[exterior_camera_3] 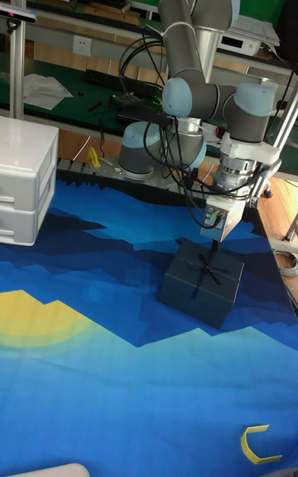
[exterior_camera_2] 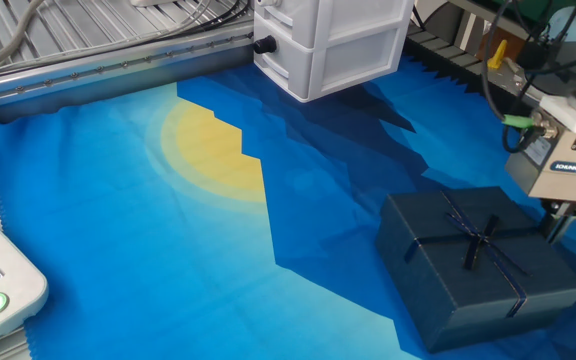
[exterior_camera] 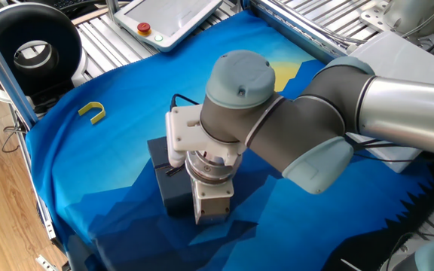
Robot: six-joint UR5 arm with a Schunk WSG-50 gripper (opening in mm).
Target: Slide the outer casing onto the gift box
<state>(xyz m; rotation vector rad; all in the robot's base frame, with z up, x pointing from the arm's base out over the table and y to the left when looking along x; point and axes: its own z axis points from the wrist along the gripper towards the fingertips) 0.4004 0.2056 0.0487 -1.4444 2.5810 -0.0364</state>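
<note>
The outer casing (exterior_camera_2: 478,262) is a dark navy square sleeve with a thin crossed ribbon and bow on top. It lies flat on the blue cloth (exterior_camera_2: 168,250), also seen as the casing (exterior_camera_3: 203,280) and, partly behind the arm, the casing (exterior_camera: 160,175). My gripper (exterior_camera_2: 556,226) hangs at its far right edge, with its narrow fingers (exterior_camera_3: 217,242) together and reaching down against that edge. In one fixed view the wrist (exterior_camera: 213,197) hides the fingertips. The gift box is hidden; no inner tray shows.
A white drawer unit (exterior_camera_2: 333,40) stands at the back of the cloth. A yellow U-shaped piece (exterior_camera: 92,112) lies near the cloth's left edge. A white pendant with a red button (exterior_camera: 164,19) sits on the rollers beyond the cloth.
</note>
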